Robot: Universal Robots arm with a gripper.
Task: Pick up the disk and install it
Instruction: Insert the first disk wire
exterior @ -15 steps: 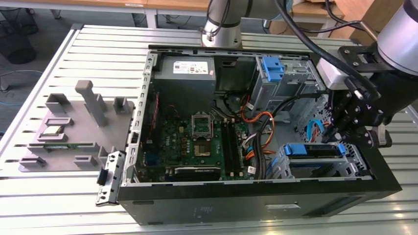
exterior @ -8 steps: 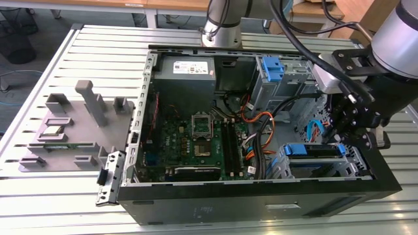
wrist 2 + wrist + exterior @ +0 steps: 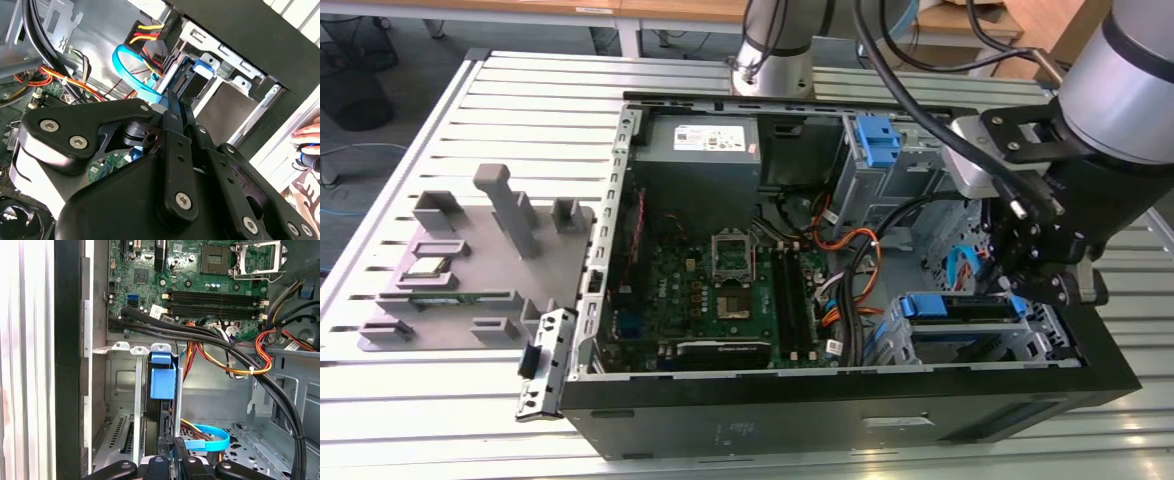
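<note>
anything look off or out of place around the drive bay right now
Nothing looks damaged or spilled. The disk stands edge-up in the drive cage of the open computer case, with the gripper right at it. A loose blue cable curls beside it.

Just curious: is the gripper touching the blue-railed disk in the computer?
Cannot tell. In the first wrist view the gripper reaches the disk, but neither contact nor gap shows.

Exterior high over open computer case; both wrist views close inside.
</note>
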